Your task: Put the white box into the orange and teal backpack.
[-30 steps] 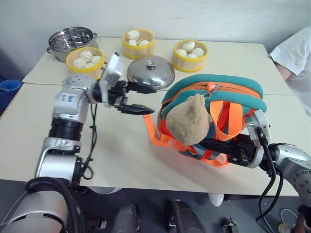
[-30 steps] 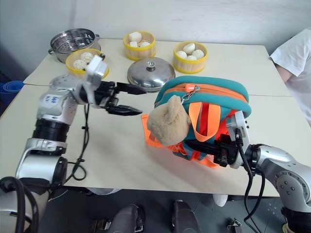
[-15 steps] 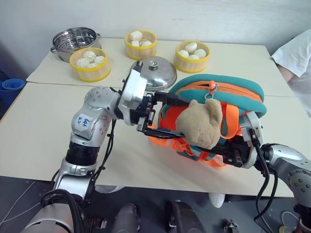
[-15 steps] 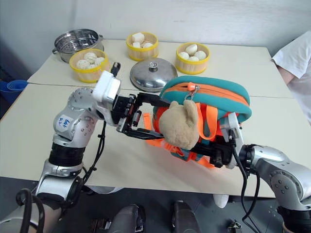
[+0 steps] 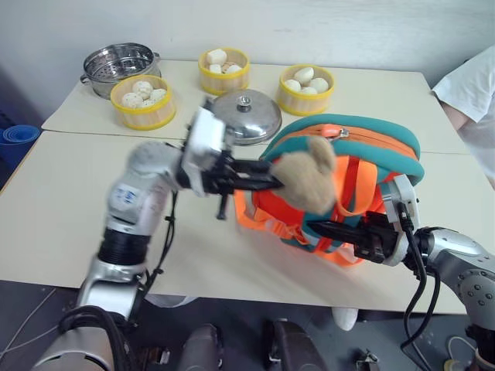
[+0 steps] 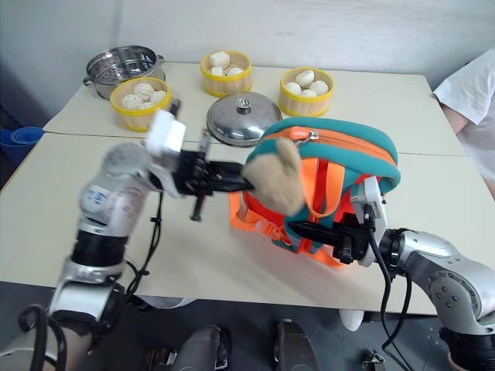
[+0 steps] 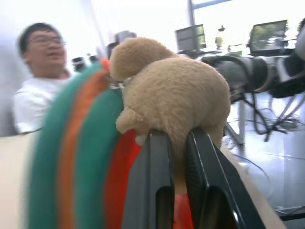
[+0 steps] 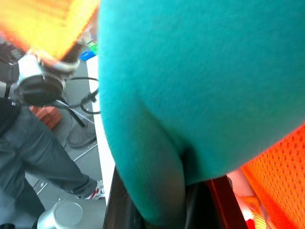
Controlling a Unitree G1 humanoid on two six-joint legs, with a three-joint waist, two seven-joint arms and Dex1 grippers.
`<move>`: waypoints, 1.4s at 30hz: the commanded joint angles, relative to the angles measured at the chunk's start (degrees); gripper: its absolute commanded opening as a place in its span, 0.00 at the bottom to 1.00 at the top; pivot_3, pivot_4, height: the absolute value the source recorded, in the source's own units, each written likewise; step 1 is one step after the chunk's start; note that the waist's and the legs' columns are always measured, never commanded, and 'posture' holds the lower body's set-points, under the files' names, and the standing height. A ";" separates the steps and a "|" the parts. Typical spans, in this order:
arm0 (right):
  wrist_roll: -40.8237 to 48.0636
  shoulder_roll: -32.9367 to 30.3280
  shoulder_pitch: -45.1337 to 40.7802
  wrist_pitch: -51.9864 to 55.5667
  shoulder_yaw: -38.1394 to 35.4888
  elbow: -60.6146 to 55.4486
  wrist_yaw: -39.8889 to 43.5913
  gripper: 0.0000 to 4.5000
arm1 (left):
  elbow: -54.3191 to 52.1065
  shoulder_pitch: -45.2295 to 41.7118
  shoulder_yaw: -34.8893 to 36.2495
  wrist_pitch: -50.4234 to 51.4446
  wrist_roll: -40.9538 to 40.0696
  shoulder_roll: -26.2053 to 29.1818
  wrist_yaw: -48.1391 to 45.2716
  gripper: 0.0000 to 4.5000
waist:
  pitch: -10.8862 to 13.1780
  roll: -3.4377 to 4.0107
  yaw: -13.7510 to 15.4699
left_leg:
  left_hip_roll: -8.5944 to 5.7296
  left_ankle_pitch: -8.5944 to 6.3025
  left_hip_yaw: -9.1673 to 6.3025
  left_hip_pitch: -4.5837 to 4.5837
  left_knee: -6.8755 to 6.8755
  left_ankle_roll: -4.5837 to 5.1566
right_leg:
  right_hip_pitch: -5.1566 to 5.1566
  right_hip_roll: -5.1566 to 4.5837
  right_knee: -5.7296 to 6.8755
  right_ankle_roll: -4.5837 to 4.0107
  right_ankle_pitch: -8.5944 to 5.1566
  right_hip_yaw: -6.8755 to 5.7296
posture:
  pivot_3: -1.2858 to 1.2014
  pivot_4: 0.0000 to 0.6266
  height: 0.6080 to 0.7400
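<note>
- Backpack (image 5: 348, 185) stands propped upright near the front of the tabletop (image 5: 69, 209), teal top up, orange straps facing the camera. I cannot see the white box on the tabletop or in either claw; whether it is already inside the bag cannot be told.
- Zip pull (image 5: 331, 132) sits on the orange band along the top; the opening looks closed or nearly so. Judgement: bag must be opened before anything goes in.
- Plush toy (image 5: 305, 179) hangs at the bag's front left. Left claw (image 5: 267, 179) is clamped on it: in the left wrist view the two black fingers (image 7: 155, 181) pinch the tan fur (image 7: 181, 90) between them. Likely purpose: using the toy as a handle to pull the bag's zip along.
- Right claw (image 5: 329, 229) reaches in low at the bag's right base, fingers together, gripping teal fabric (image 8: 190, 86) with orange mesh beside it. Likely purpose: anchoring the bag so it stays upright while the other arm works.
- Behind, well apart from the bag: steel lid (image 5: 241, 114), steel pot (image 5: 116, 63), three yellow baskets of buns (image 5: 139, 100).
- A person's white sleeve (image 5: 472, 85) at the right edge.
</note>
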 commanded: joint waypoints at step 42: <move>-23.26 -3.15 20.77 -30.21 -11.99 3.74 10.92 0.95 | -8.24 48.65 16.31 -12.19 8.40 15.85 5.15 1.00 | -0.05 -0.01 -0.88 | 0.01 -0.37 0.00 0.25 -0.07 0.34 | 0.31 -0.23 -0.13 -0.04 -0.02 -0.08 | 0.52 0.24 1.00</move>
